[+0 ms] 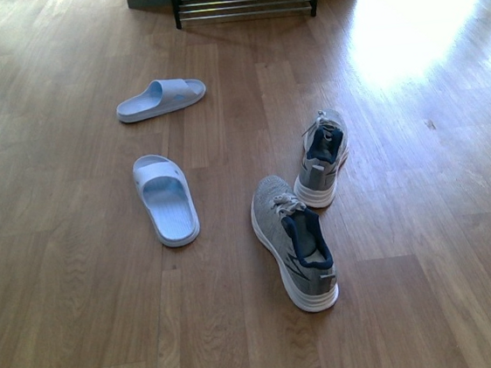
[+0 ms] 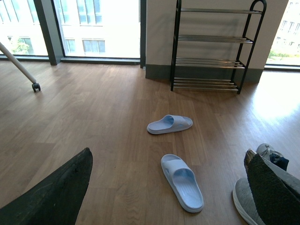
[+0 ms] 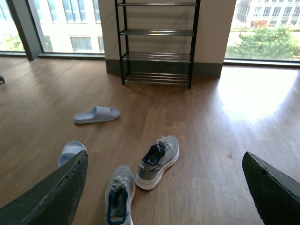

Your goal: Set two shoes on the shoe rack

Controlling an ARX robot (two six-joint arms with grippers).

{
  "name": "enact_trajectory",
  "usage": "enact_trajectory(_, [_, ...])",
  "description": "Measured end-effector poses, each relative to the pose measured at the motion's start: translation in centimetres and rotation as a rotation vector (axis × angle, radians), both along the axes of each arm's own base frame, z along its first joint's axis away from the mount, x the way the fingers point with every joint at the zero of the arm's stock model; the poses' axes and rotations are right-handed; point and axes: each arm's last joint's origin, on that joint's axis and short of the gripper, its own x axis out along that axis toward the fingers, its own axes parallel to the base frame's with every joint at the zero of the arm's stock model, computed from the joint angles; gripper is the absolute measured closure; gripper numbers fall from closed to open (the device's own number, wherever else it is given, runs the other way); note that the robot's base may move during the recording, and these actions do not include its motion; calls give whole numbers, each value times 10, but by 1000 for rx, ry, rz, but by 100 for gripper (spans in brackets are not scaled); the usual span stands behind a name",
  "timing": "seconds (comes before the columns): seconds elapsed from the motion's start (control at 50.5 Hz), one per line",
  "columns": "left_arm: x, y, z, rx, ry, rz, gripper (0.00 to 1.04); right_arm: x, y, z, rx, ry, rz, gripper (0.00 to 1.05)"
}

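Looking out from the robot's body, the front view shows a brown plank wooden floor (image 1: 84, 324) with four shoes lying loose on it. At the far edge stands the shoe rack (image 1: 244, 5), a thin black metal frame with shiny chrome bars, of which only the lowest tier shows. A pale blue one-piece rubber slide, the far slide (image 1: 161, 98), lies crosswise on the left, well short of the rack. A matching near slide (image 1: 166, 198) lies closer, sole down, toe end away from the robot. To the right is a grey knit lace-up sneaker with navy lining and a thick white sole, the near sneaker (image 1: 293, 240). Its twin, the far sneaker (image 1: 321, 158), sits just beyond it, the two close together at an angle.

From the left wrist, the left gripper (image 2: 167, 151) has its dark fingers (image 2: 51, 192) spread wide with nothing between them. Both slides lie on the floor beyond it, and the four-tier rack (image 2: 211, 61) stands against the wall between large windows (image 2: 101, 28).

From the right wrist, the right gripper (image 3: 165, 153) is likewise spread wide and empty. Both sneakers lie on the floor ahead of it, the slides are off to one side, and the rack (image 3: 157, 33) stands well beyond.
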Motion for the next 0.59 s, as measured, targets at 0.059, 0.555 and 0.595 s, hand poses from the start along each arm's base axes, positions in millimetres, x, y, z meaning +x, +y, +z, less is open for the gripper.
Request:
enact_trajectory(0.059, [0, 0, 0, 0, 0, 0, 9, 0, 0, 0, 0, 0, 0, 9])
enact_trajectory(0.555, [0, 0, 0, 0, 0, 0, 9, 0, 0, 0, 0, 0, 0, 9])
enact_trajectory(0.595, [0, 0, 0, 0, 0, 0, 9, 0, 0, 0, 0, 0, 0, 9])
